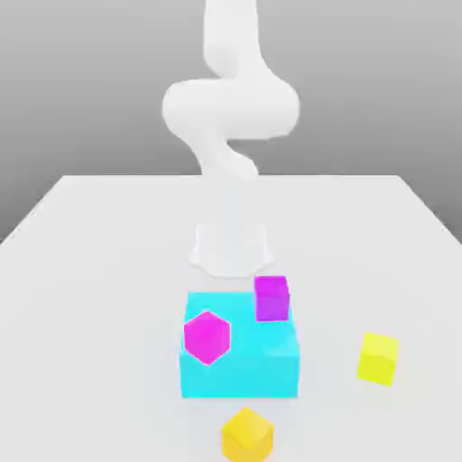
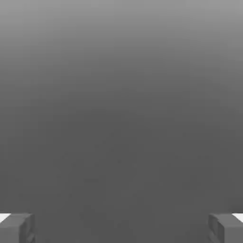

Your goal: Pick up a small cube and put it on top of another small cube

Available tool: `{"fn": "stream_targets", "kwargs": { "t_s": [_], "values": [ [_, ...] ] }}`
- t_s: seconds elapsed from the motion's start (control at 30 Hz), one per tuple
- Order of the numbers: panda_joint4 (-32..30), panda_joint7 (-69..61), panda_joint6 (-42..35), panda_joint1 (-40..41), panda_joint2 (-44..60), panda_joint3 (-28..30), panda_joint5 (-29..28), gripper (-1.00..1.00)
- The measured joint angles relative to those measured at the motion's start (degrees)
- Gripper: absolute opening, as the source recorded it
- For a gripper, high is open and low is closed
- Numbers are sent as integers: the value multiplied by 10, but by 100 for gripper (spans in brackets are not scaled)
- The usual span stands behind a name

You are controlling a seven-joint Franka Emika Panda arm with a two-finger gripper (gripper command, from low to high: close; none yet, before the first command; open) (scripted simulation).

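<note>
While arm [image 1: 230, 117] coils upright — jaws spread wide

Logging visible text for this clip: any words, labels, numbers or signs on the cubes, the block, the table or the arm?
None: no text, label, number or sign can be read.
The magenta cube, purple cube, cyan block, yellow cube, orange cube, white table and arm all show plain, unmarked faces.
</note>
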State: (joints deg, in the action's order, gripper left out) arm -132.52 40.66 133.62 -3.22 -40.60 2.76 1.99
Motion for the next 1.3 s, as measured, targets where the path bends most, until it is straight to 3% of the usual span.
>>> {"fn": "stream_targets", "kwargs": {
  "t_s": [0.3,0.57,0.73,0.93,1.07,1.1,1.3],
  "values": [
    [-26,-197,65,-96,192,80,84,0],
    [-49,-359,122,-135,359,101,145,0],
    [-66,-432,164,-139,455,98,142,0],
    [-86,-474,224,-145,556,108,84,0],
    [-72,-503,282,-122,632,80,109,0],
    [-68,-509,297,-113,652,69,118,-100],
    [-66,-512,303,-109,662,64,122,-100]
  ]
}}
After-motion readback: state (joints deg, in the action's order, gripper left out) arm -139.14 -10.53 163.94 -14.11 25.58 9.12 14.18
